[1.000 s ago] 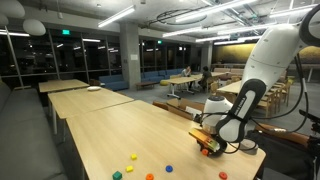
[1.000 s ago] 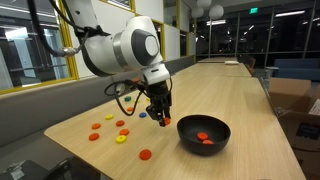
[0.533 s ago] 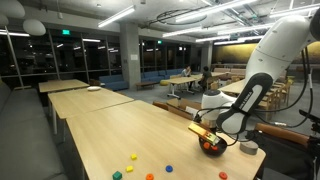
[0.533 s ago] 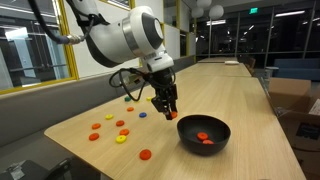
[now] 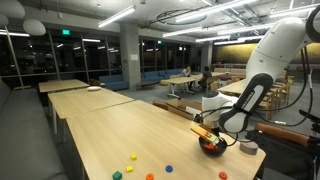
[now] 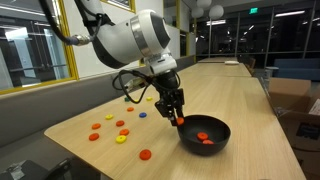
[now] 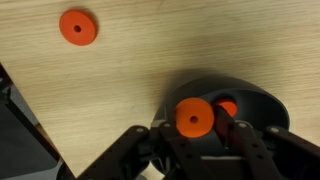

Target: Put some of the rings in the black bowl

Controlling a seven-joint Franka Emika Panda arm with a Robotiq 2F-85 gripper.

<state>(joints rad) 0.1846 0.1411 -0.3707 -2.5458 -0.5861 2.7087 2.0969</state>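
Observation:
My gripper (image 6: 178,117) hangs just above the near rim of the black bowl (image 6: 215,129) and is shut on an orange ring (image 7: 194,117). In the wrist view the held ring sits between the fingers over the bowl (image 7: 255,105), with other orange rings (image 7: 227,108) inside it. In an exterior view orange rings (image 6: 204,138) lie in the bowl, and loose rings in orange, yellow, blue and red (image 6: 118,131) are scattered on the table. The bowl (image 5: 212,149) and gripper (image 5: 208,138) also show near the table's end, with small rings (image 5: 131,157) on the wood.
A single orange ring (image 7: 78,27) lies on the wooden table (image 6: 220,90) near the bowl. A pale grey cup (image 5: 247,148) stands beside the bowl at the table's end. Cardboard boxes (image 6: 290,100) stand beyond the table edge.
My gripper has carried the orange ring away from the scattered rings to just over the bowl's rim.

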